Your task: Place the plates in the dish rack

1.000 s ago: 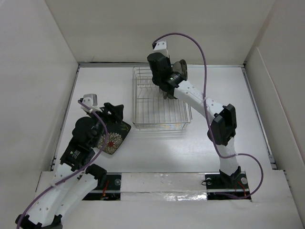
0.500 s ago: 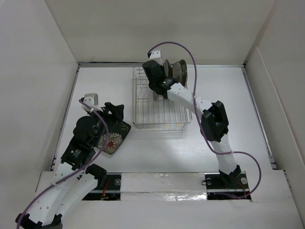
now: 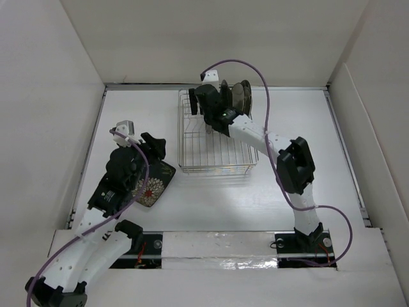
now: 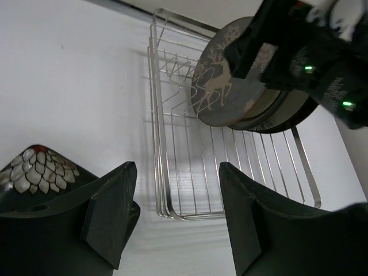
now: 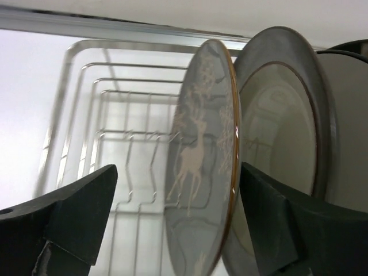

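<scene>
L gripper (image 4: 179, 215): jaws wide apart, nothing btwn them. It hangs over the far edge of the black square plate (image 3: 153, 187), which lies flat on the table (image 3: 211, 204) on my L side, left of the rack. The plate is glossy black w/ a white-petalled flower, red at the centre. My L finger overlaps its corner in the wrist view; can't tell if they touch.

The rack (image 3: 217, 153) is silver wire, mid-table toward the back wall. Near its middle a grey round plate (image 5: 201, 172) stands on edge: pale deer-and-sprig print, thin brown rim. Right beside it stand cream-centred plates (image 5: 282, 132) w/ dark rims, packed close; I count at least two.

R gripper (image 5: 172, 224): jaws spread wide, one each side of the grey plate, not closed on it.
</scene>
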### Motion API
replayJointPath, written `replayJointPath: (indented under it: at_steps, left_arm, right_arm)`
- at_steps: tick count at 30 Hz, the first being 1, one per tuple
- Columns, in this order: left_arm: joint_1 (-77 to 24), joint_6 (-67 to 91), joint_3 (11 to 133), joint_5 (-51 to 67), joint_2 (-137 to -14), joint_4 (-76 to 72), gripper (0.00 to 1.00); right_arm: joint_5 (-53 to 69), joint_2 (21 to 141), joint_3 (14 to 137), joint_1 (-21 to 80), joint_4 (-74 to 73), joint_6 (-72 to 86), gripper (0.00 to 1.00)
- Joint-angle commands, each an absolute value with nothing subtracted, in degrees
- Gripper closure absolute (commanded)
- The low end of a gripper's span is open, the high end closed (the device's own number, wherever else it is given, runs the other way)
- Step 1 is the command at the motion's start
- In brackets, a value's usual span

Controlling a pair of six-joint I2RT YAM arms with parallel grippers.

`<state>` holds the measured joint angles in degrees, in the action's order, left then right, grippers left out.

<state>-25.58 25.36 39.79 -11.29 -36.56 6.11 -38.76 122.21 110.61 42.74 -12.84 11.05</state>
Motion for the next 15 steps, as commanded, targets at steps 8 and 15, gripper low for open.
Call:
replayJointPath:
  at_steps: [8, 15]
  left_arm:
    - [-14.97, 37.44, 44.82, -8.63, -44.90, 17.82, 0.41]
    - [-3.79, 37.79, 40.35, 4.48, -54.49, 22.41, 0.41]
  right_arm:
    - [-19.96, 94.70, 91.10, 43.85, -2.82, 14.50, 0.01]
    - [-12.92, 80.88, 77.27, 44.99, 2.29, 16.70, 0.01]
